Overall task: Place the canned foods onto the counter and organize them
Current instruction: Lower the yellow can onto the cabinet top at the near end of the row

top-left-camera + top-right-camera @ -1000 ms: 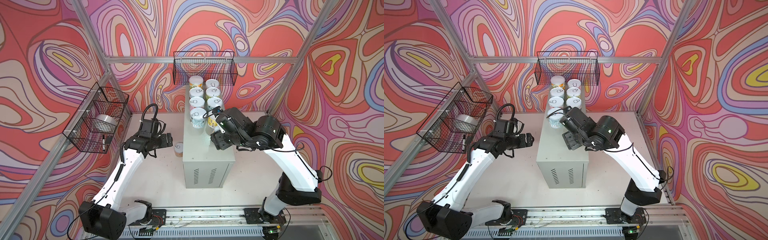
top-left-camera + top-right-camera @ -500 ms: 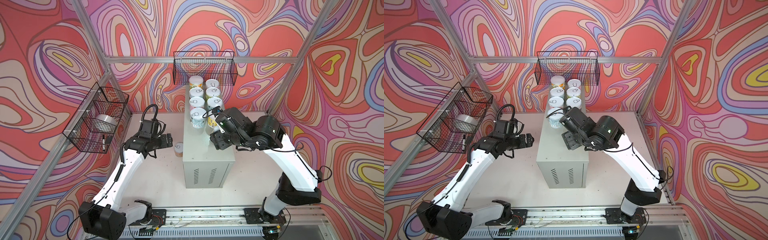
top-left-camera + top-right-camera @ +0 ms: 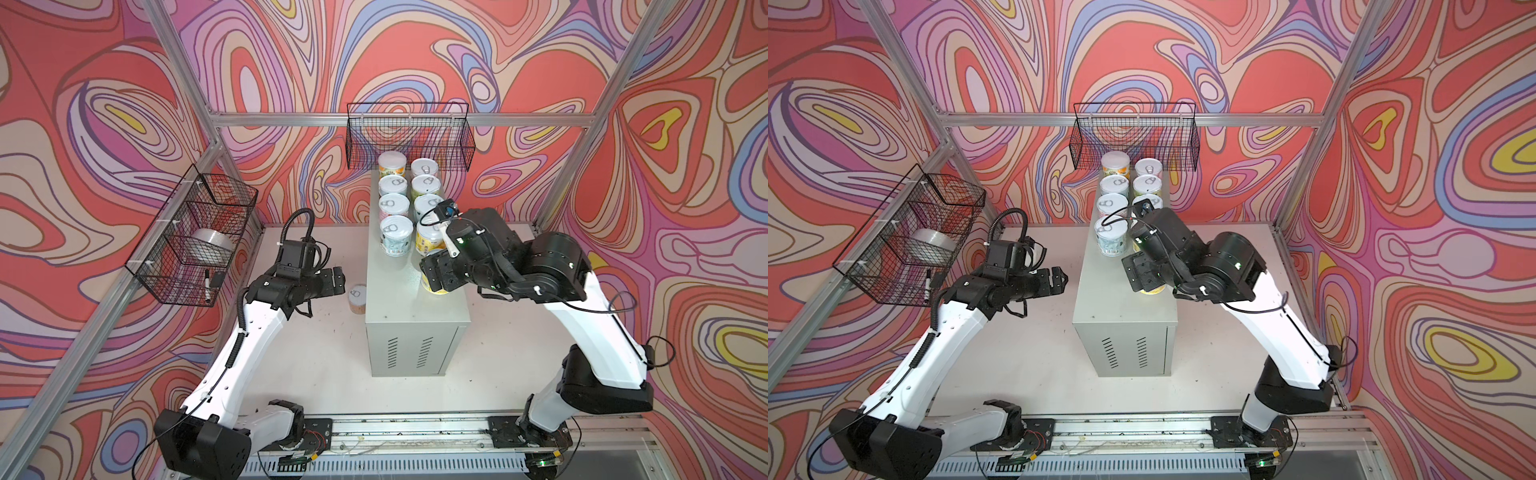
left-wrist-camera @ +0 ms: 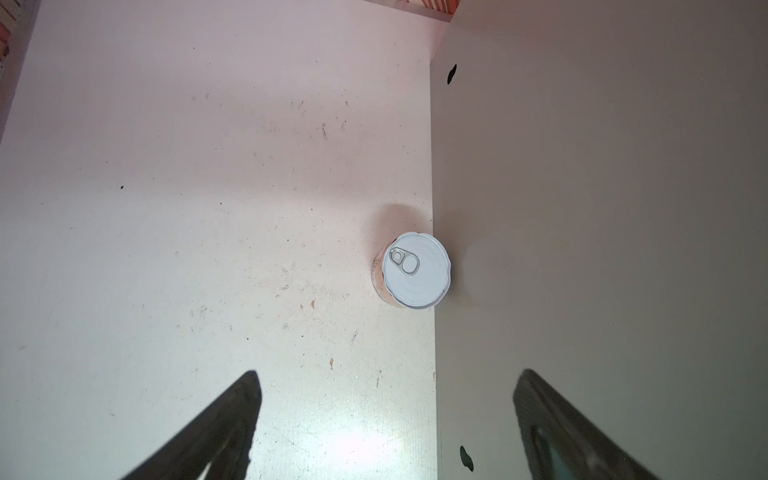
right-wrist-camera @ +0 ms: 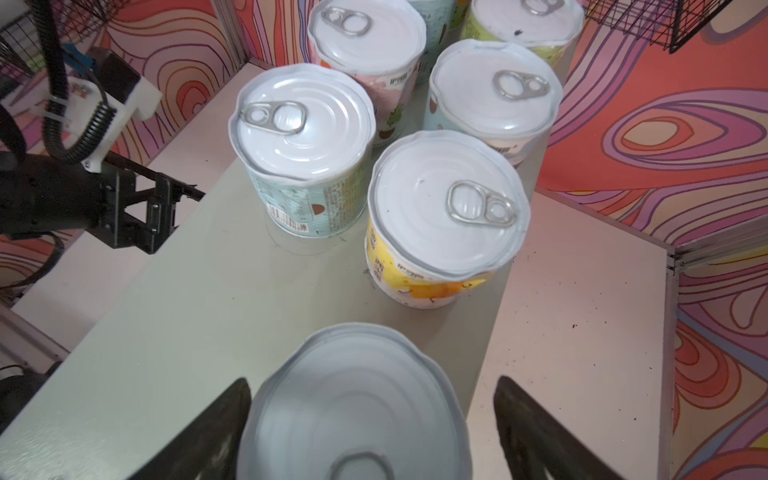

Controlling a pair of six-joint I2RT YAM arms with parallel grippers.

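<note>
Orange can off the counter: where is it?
In a top view, the orange can stands on the white tabletop, left of the counter, near the left gripper.

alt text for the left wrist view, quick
A short orange-labelled can with a white pull-tab lid stands upright on the white tabletop beside the light-grey metal cabinet. The open left gripper hovers short of it, empty.

Labels with no readable wording
The pale blue can [image 5: 305,166] bears a barcode and the yellow can [image 5: 415,286] small print, both too blurred to read.
</note>
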